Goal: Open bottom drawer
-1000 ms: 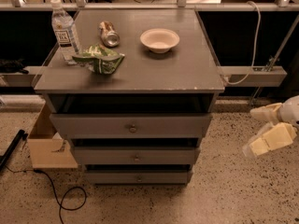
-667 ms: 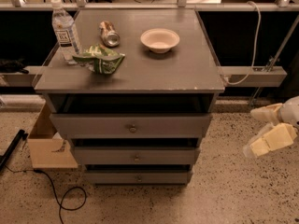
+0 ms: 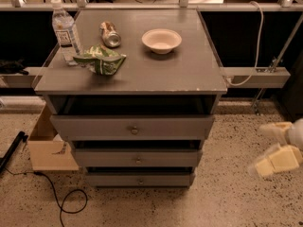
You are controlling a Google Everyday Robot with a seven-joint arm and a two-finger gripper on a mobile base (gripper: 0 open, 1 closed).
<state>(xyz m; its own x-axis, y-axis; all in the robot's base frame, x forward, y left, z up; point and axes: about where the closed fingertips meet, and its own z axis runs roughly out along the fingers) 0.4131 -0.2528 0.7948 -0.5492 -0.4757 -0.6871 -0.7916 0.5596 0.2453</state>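
The hand (image 3: 259, 148) is hanging low at the right edge of the view, above the speckled floor (image 3: 227, 202). Its two cream fingers (image 3: 277, 161) are standing apart with a gap between them, and they are holding nothing. The hand is staying well apart from the grey desk (image 3: 189, 74) and is touching none of its drawers.

The bottom drawer (image 3: 113, 179) is sitting lowest in the desk, just above the floor, with a small round knob in the middle of its thin front. Its front is sitting further back than the middle drawer (image 3: 104, 158) and the top drawer (image 3: 94, 126) above it.

On top of the desk, a water bottle (image 3: 66, 31) is standing at the left edge. A crumpled green bag (image 3: 100, 62) is lying just to the right of it. A can (image 3: 110, 34) is lying on its side near the bottle, and a pale bowl (image 3: 161, 40) is sitting to the right of it. A cardboard box (image 3: 47, 148) is resting on the floor, left of the desk.
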